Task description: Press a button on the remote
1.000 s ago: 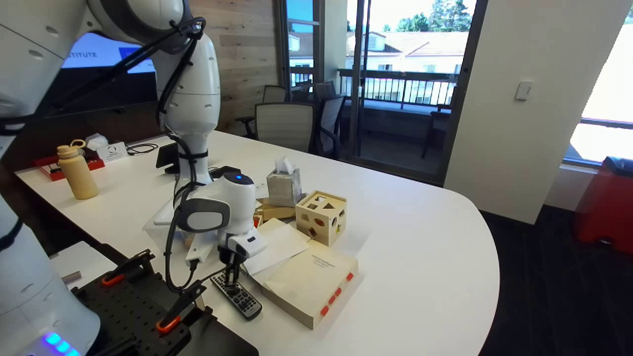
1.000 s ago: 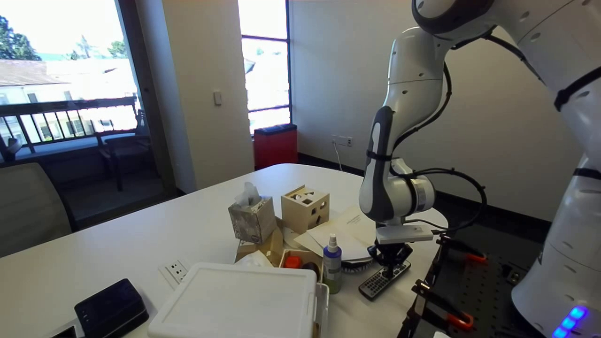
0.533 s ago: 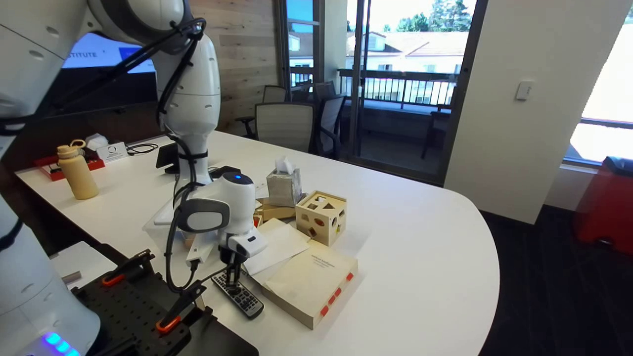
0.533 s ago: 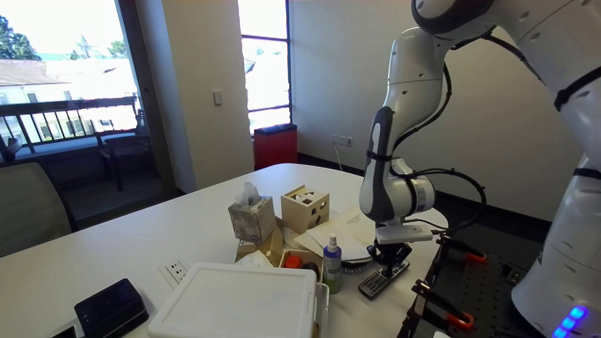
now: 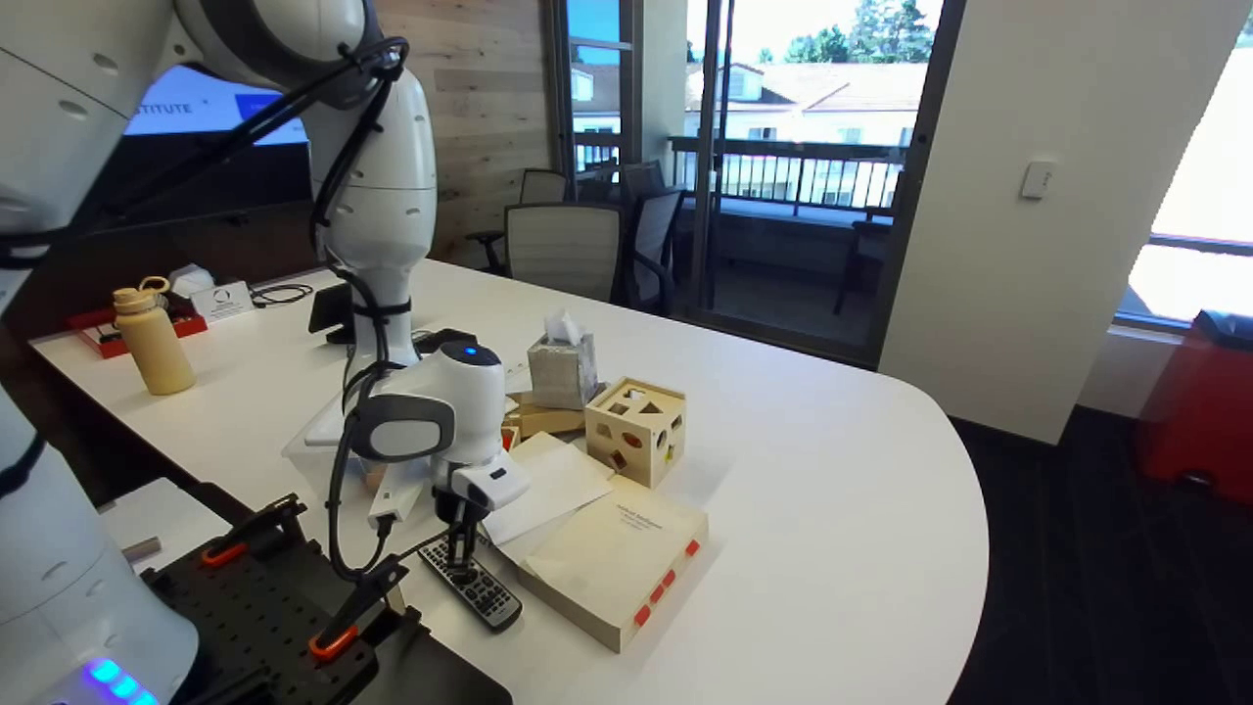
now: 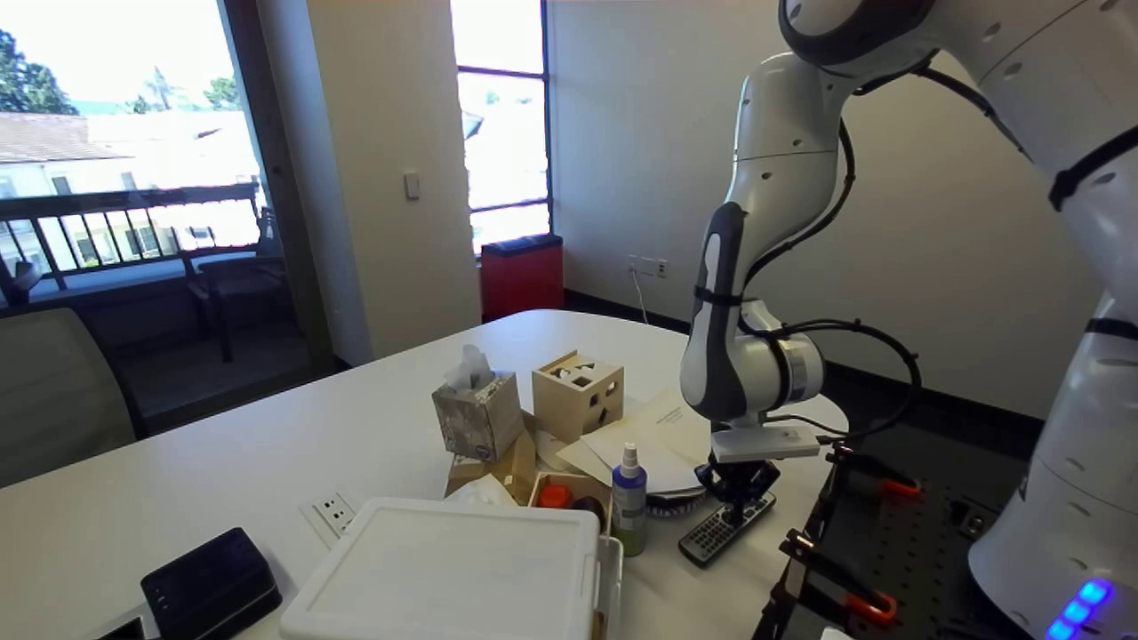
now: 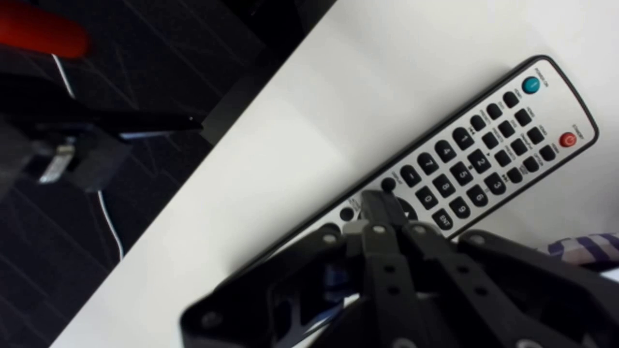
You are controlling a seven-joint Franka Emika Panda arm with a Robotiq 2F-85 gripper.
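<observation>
The remote (image 7: 483,145) is slim and oblong, with a black edge. In the wrist view its face is pale with rows of black buttons, plus a teal and a red one at the far end. It lies flat on the table in both exterior views (image 5: 487,595) (image 6: 709,539). My gripper (image 7: 385,205) is shut with nothing between its fingertips. It points down over the round pad at the middle of the remote and hides part of it. In both exterior views the fingertips (image 5: 459,568) (image 6: 734,519) appear to touch the remote's face.
A thick book (image 5: 626,558) with red tabs lies close beside the remote. A spray bottle (image 6: 629,507), a brush (image 6: 676,503) and a white-lidded bin (image 6: 453,569) stand near. A wooden shape box (image 5: 636,431) is behind. A black mounting plate with clamps (image 5: 264,597) borders the table.
Over the last second the gripper has hardly moved and the remote has shifted a little on the table. Since half a second ago almost nothing has moved.
</observation>
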